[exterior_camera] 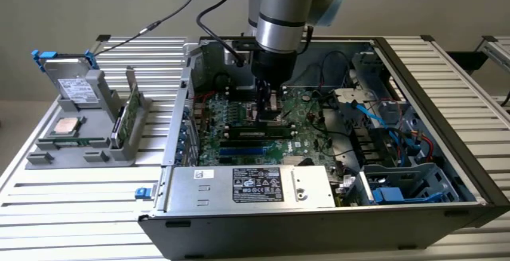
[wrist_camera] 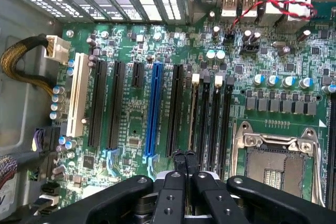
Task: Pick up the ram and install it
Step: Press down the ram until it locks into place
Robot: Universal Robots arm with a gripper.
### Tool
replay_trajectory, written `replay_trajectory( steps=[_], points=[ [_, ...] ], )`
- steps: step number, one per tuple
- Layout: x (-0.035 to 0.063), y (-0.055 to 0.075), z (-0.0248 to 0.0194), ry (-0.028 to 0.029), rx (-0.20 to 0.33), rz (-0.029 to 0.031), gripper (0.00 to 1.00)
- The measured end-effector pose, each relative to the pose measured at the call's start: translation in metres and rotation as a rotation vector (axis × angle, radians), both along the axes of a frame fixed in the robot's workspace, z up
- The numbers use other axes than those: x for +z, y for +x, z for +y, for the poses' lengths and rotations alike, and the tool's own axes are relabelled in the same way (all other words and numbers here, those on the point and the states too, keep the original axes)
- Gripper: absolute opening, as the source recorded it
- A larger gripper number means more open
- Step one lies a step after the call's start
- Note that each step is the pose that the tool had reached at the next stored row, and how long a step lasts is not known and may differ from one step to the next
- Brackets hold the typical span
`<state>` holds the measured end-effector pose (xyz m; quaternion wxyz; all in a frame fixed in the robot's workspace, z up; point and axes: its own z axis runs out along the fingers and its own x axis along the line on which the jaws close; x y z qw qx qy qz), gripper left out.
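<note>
Hand [wrist_camera: 184,157] clenched and empty over the motherboard [wrist_camera: 157,103] slots, ram [exterior_camera: 257,134] looks seated in a slot, install apparently done.

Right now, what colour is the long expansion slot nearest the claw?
Black, clearest in the wrist view.

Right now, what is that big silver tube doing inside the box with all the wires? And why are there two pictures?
That tube is a robot arm. The box is an open computer lying on a slatted table. One picture comes from a camera off the arm. The other comes from a camera on the arm's wrist, looking at the green circuit board. The black claw is its gripper, closed, holding nothing I can see. A green memory stick stands in a gray holder at the exterior view's left.
</note>
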<state>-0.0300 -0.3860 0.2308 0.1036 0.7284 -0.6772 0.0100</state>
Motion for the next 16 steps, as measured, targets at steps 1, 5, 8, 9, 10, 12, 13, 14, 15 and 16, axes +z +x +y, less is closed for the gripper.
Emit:
replay_trajectory(
  steps=[1,5,8,9,10,12,13,14,15,16],
  points=[
    [0.0,-0.0019,0.0002,0.0,0.0,-0.0002,0.1],
    [-0.0003,-0.0072,0.0005,0.0,-0.001,-0.0014,0.1],
    [-0.0034,-0.0075,0.0005,0.0,-0.001,-0.0035,0.1],
    [-0.0041,-0.0076,0.0005,-0.0001,-0.001,-0.0036,0.1],
    [-0.0047,-0.0077,0.0005,-0.0005,-0.001,-0.0036,0.1],
    [-0.0058,-0.0079,0.0005,-0.0005,-0.001,-0.0034,0.1],
    [-0.0065,-0.008,0.0005,-0.0005,-0.001,-0.0035,0.1],
    [-0.0071,-0.0081,0.0005,-0.0005,-0.001,-0.0036,0.1],
    [-0.0078,-0.0081,0.0006,-0.0001,-0.001,-0.0038,0.1],
    [-0.008,-0.0081,0.0007,-0.0003,-0.001,-0.0038,0.1]
  ],
)
